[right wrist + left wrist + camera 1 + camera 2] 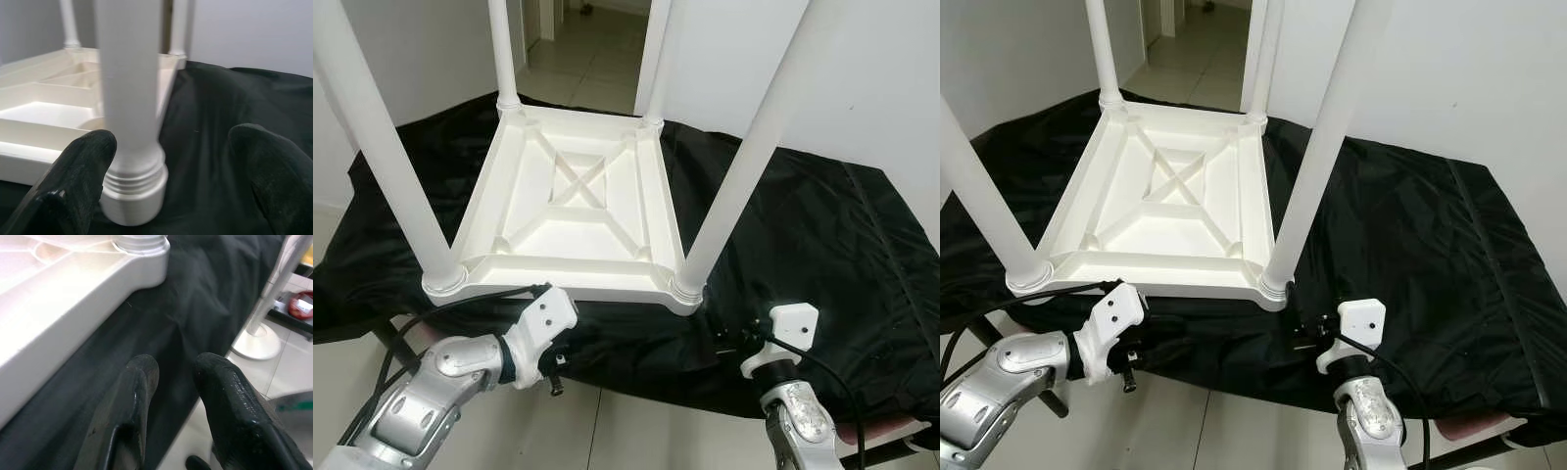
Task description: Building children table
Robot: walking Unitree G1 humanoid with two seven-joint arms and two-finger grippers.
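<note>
A white plastic children's table (573, 211) lies upside down on a black cloth (803, 225). All of its white legs stand upright in the corner sockets, among them the near left leg (386, 147) and the near right leg (744, 166). My left gripper (173, 369) hangs low at the cloth's front edge, just below the table's near rim (73, 308). It is open by a small gap and holds nothing. My right gripper (176, 139) is wide open and faces the base of the near right leg (129, 122), a little short of it.
The cloth-covered surface ends just in front of my arms, with pale tiled floor (626, 421) below. White walls stand left and right, and an open doorway (578, 49) lies behind the table. A white round stand base (257, 345) sits on the floor off to my right.
</note>
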